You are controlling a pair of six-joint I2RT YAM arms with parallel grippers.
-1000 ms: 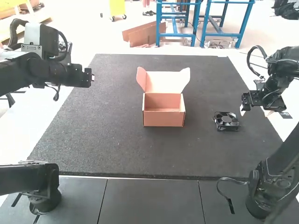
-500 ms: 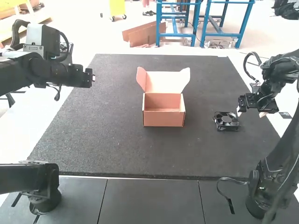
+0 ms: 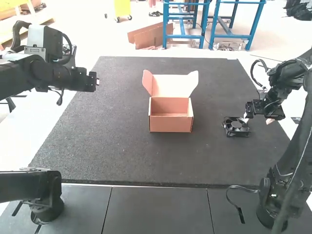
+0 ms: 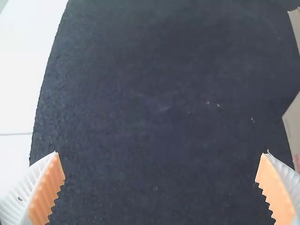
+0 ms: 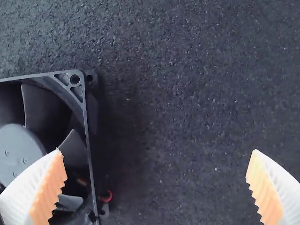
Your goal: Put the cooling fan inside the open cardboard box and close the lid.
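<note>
A small black cooling fan [image 3: 237, 126] lies flat on the dark mat, right of the open cardboard box [image 3: 170, 113], whose lid flap [image 3: 170, 84] stands up at the back. My right gripper [image 3: 252, 110] hovers just above the fan's far right corner, open; in the right wrist view the fan's frame [image 5: 44, 140] sits under one of the orange pads [image 5: 46, 190], off to one side of the gap. My left gripper [image 3: 94, 80] hangs open over the mat's far left, well away from the box; the mat lies between its pads [image 4: 46, 187].
The dark mat [image 3: 117, 141] covers most of the white table [image 3: 29, 122]. Box edge [image 4: 294, 122] shows at the side of the left wrist view. Arm bases stand at the near corners.
My right gripper has moved left and down toward the fan. The left arm has barely shifted. Box and fan have stayed in place.
</note>
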